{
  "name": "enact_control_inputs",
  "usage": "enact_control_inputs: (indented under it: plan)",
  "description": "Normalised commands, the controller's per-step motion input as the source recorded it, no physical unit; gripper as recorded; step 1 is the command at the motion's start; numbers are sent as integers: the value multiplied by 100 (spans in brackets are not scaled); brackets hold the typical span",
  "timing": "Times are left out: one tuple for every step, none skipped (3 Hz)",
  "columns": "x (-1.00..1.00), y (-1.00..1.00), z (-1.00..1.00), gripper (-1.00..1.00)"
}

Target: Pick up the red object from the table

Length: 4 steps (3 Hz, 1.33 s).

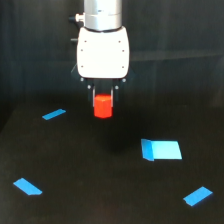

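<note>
— Starting nearest the camera, what lies on the table (100, 200)?

— Two flat blue patches sit low in the exterior view: one at its left (27, 186), one at its right (198, 196). Both lie flat on the matte black surface, well apart from each other.

— And farther back?

— A larger blue patch (161, 149) lies right of centre, and a thin blue strip (54, 114) lies at the left, farther back again.

— Where is the red object?

— The red object (103, 106) sits between the dark fingers (93, 102) of the gripper (103, 107), which are closed against its sides. It hangs under the white gripper body (103, 52), near the centre. Its base is raised off the table.

— Anything behind?

— Only the arm's silver wrist section (102, 14), rising out of frame against a dark backdrop.
</note>
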Motion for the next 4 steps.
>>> enact_control_inputs:
  plan:
    - [1,-6,15,-100]
    - [1,0,16,-98]
    - [-1,-10,15,-93]
    - [2,2,12,-100]
